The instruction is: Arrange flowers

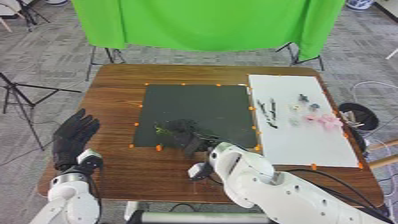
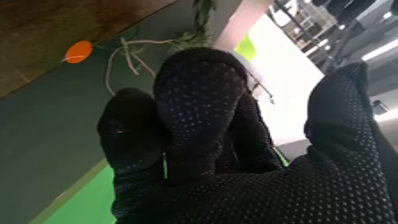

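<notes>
Flowers (image 1: pixel 329 121) lie on a white sheet (image 1: pixel 302 145) with dark sticks (image 1: pixel 273 108).

We can read no text, label, brand, number or sign in either view.
</notes>
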Tool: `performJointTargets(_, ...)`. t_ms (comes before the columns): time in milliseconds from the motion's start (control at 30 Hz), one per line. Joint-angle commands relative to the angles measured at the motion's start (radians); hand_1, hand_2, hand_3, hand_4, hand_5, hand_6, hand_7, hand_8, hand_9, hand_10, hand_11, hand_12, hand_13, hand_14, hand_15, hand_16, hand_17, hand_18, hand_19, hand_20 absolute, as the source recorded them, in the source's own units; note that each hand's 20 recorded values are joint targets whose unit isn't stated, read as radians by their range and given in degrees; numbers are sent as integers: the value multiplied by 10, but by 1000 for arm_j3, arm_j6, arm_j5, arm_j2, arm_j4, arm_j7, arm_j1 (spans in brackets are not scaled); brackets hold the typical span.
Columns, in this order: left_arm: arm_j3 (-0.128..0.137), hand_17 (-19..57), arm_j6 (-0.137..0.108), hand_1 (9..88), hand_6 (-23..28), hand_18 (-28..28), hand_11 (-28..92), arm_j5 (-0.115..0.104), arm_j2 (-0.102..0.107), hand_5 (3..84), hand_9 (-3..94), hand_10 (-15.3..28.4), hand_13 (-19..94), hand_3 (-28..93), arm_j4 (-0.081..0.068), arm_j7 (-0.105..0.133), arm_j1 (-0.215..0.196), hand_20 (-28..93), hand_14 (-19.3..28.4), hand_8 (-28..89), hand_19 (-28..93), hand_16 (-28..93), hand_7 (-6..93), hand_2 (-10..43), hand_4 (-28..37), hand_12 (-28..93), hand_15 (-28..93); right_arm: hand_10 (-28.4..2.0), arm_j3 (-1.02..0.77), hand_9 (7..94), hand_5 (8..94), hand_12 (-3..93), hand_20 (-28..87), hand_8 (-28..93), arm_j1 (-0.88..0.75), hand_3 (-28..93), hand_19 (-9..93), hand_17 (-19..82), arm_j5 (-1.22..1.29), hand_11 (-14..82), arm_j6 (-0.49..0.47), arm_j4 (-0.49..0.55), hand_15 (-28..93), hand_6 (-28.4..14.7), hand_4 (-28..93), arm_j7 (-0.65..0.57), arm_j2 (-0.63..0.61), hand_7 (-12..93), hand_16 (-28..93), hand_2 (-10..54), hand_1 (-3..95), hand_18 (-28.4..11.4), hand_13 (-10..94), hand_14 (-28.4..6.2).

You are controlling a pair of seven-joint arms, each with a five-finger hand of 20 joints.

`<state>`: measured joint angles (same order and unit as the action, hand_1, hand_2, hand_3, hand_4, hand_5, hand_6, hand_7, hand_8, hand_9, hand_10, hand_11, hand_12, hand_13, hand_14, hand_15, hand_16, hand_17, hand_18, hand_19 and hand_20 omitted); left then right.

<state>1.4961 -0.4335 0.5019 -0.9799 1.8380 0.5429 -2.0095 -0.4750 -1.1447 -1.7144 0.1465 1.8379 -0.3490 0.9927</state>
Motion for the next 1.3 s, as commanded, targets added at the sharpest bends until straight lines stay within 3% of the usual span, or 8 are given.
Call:
performJointTargets(33,-8,226,5,354,51,151,234,-4,-9,505,496,147,446,705,-5,-6,2,273,165,-81,229,-25,163,54,-186,95,238,-141,9,515,422,54,396,-52,8,634,932,688,-35,58,60,0,557,-46,-163,-52,3,79,194,152,199,-134,937,-56)
performJointTargets(333,-4,225,11,354,52,151,233,1,-9,506,495,147,446,705,-4,-15,-3,273,165,-81,230,-25,163,54,-186,96,239,-148,21,520,437,52,377,-55,9,631,932,695,-59,59,99,7,558,-48,-162,-108,1,81,187,149,204,-132,937,-57)
performJointTargets(933,-11,225,15,354,51,151,233,-1,-7,505,495,147,446,705,-7,-10,5,272,165,-82,231,-25,164,54,-185,96,239,-166,41,542,462,53,360,-57,21,625,932,704,-121,61,192,23,568,-56,-155,-160,3,84,175,146,208,-129,937,-57)
performJointTargets(1167,-7,225,9,353,51,151,234,-3,-9,505,496,147,446,707,-2,-8,-1,272,165,-81,231,-25,163,54,-185,96,239,-168,34,551,466,53,356,-57,19,624,932,708,-90,62,191,31,570,-56,-154,-144,3,84,172,145,209,-128,937,-56)
performJointTargets(1300,-9,225,10,353,51,151,235,-3,-10,505,496,147,446,707,-5,-8,3,272,165,-82,232,-25,163,54,-186,96,239,-163,30,556,470,54,356,-57,17,623,932,708,-7,64,193,29,571,-56,-154,-72,2,86,171,145,210,-127,937,-57)
